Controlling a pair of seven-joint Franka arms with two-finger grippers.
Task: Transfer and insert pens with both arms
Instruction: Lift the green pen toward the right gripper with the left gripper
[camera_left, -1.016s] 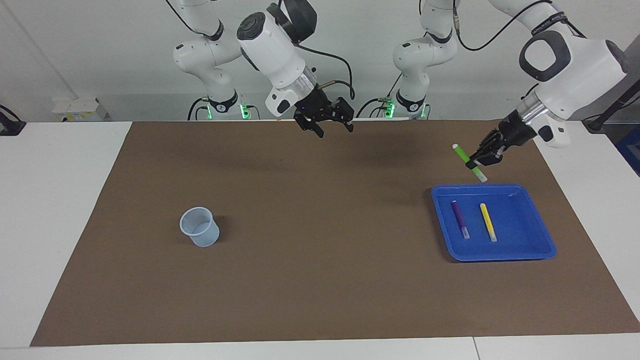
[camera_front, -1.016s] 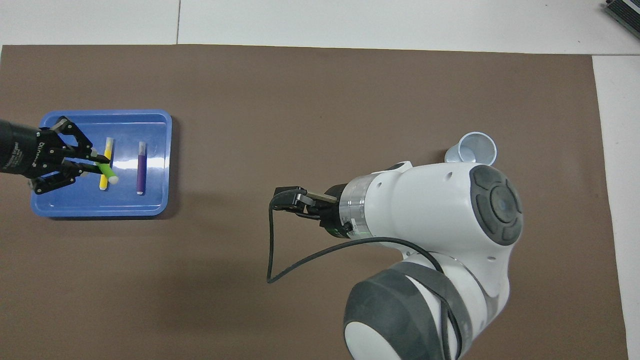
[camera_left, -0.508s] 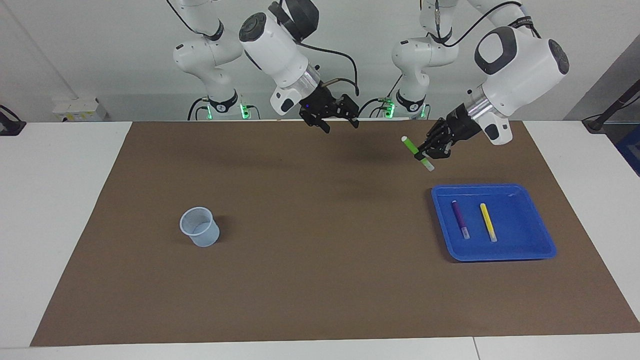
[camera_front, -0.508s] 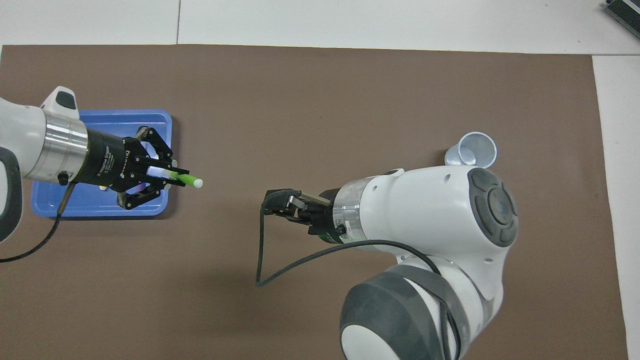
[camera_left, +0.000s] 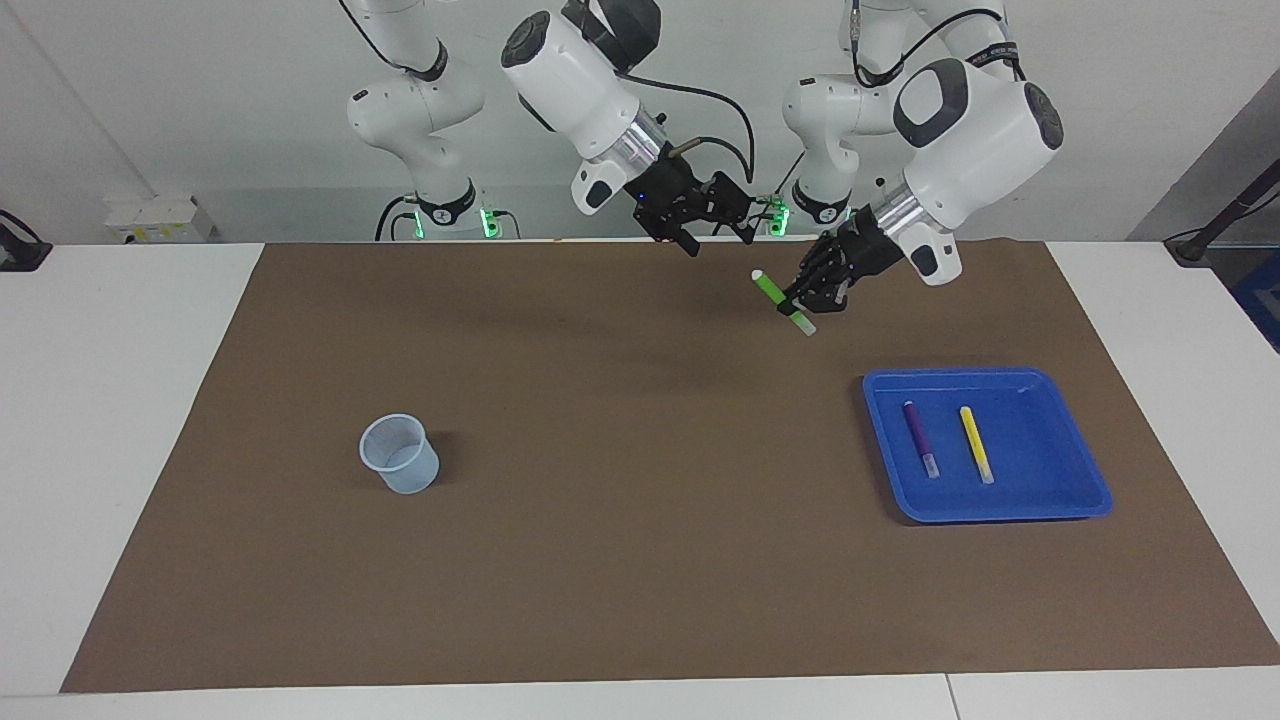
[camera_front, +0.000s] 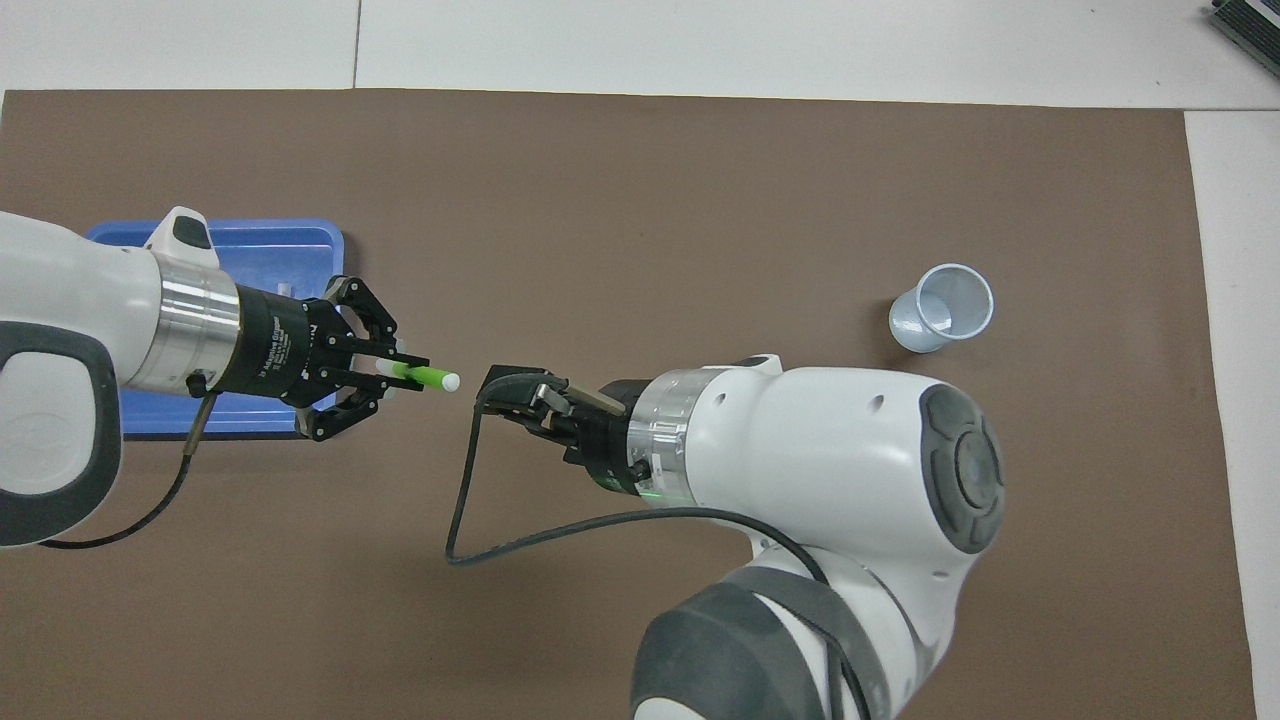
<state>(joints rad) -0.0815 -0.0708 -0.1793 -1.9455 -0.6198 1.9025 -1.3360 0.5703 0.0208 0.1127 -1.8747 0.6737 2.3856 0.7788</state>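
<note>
A brown mat (camera_left: 640, 560) covers the white table (camera_left: 120, 420) before a pale wall. Over the mat beside the blue tray (camera_left: 1090, 500), the left gripper (camera_left: 800, 303) pinches the green pen (camera_left: 770, 291). The right gripper (camera_left: 715, 235) hangs open nearby.

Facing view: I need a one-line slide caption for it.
Left gripper holds the green pen above the mat, open right gripper alongside.
</note>
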